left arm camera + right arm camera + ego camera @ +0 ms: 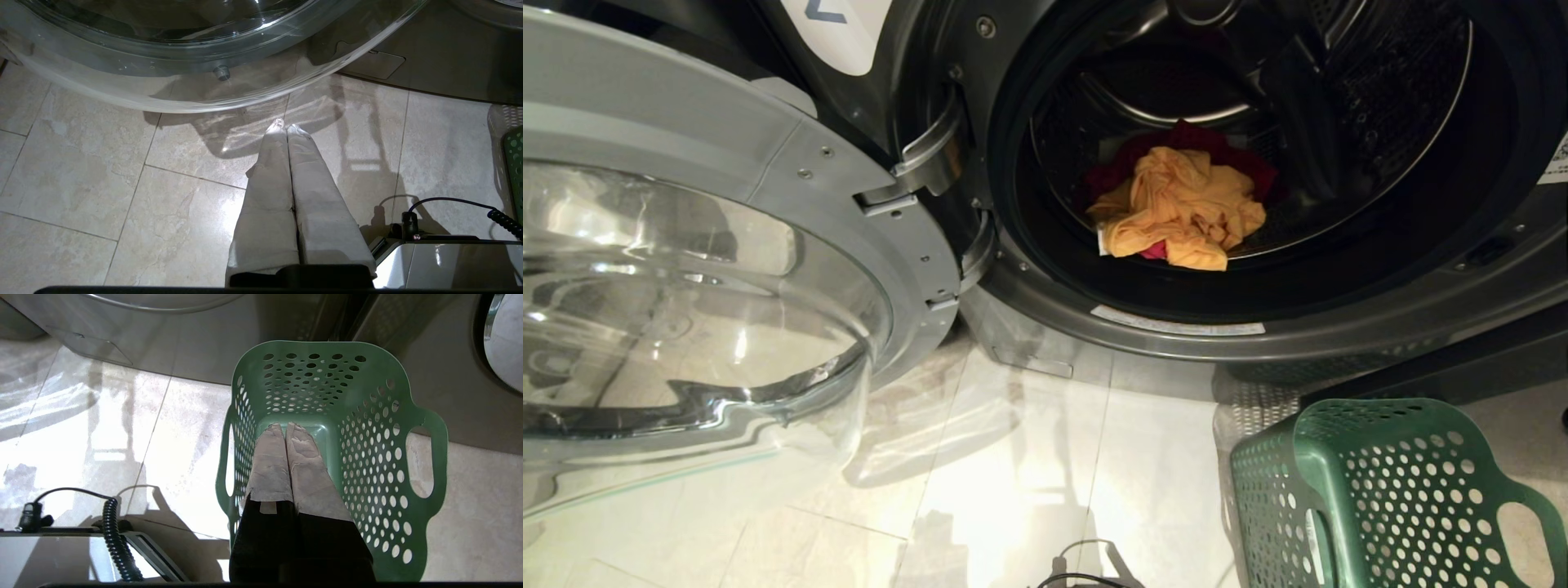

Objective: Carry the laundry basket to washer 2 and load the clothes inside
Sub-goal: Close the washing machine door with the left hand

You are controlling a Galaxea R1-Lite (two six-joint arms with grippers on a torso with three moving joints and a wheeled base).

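The clothes point(1176, 208) lie bundled inside the drum of washer 2 point(1380, 310), yellow-orange on top of red, its glass door point(703, 278) swung open. The laundry basket point(339, 457) stands on the tiled floor point(1013, 474) just before the washer. The right gripper point(285, 425) hangs over the basket, jaws together; the left gripper point(286, 125) hangs above the floor, jaws together

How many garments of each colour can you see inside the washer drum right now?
Yellow-orange garment: 1
Dark red garment: 1
White garment, only an edge showing: 1
Total: 3, all lying in the drum of washer 2; the laundry basket holds none.
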